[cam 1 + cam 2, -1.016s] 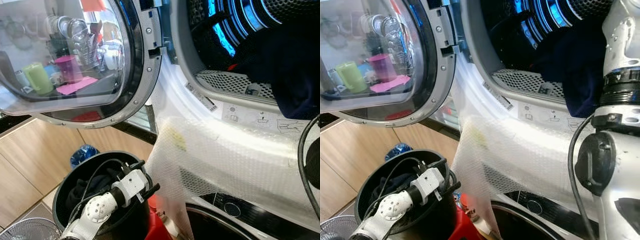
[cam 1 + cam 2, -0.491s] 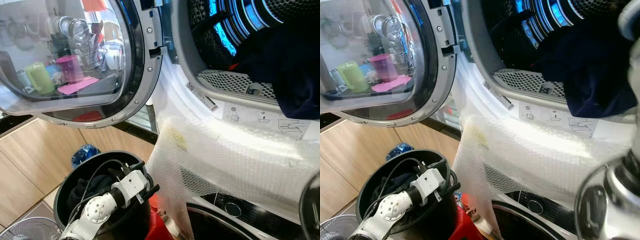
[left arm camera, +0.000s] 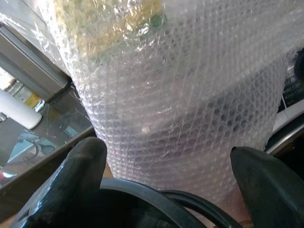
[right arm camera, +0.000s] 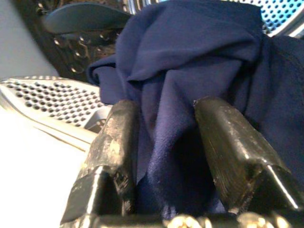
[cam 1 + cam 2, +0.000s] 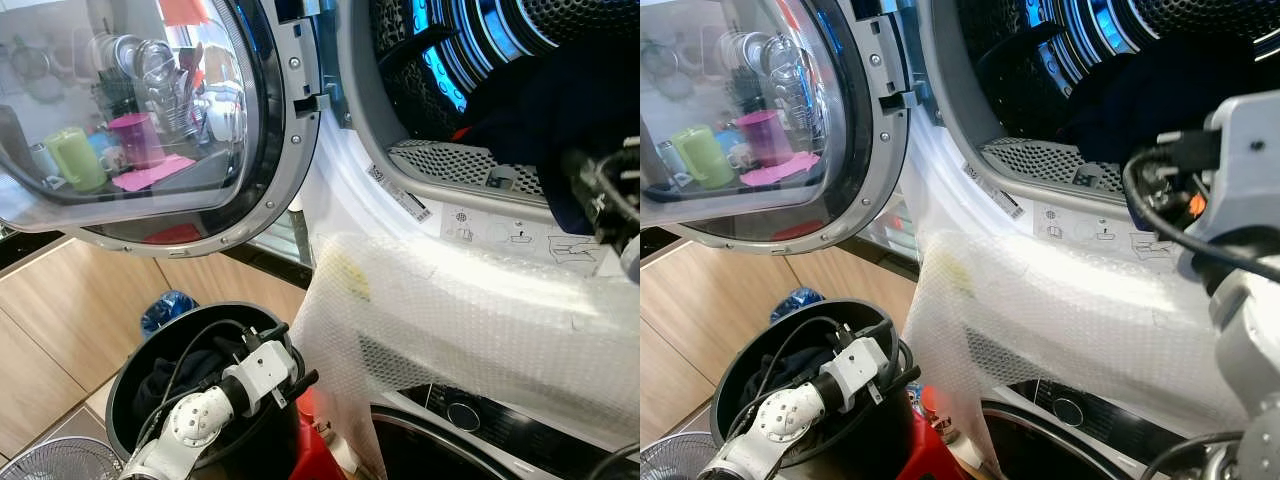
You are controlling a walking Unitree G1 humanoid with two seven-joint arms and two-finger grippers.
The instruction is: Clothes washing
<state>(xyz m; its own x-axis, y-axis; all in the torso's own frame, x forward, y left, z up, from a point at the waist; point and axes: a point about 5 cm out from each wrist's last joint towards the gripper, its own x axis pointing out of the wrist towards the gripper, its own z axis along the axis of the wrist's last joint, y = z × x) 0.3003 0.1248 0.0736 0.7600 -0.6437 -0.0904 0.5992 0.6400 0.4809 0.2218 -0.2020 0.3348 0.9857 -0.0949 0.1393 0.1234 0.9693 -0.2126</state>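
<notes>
1. Navy cloth, that's the story: the dark blue garment is bunched in the mouth of the drum, draped over its lower lip.
2. The right gripper is at that lip, its two fingers straddling a fold of the garment, parted with cloth between them, not pinched tight.
3. The step looks like loading, and the next move calls for either clamping and shoving the cloth deeper into the drum, or backing out clean.
4. The right arm reaches up and in toward the drum, wrist level with the lip.
5. Below the drum, the left gripper hangs over the black bucket, fingers spread, holding nothing, facing the bubble wrap.
</notes>
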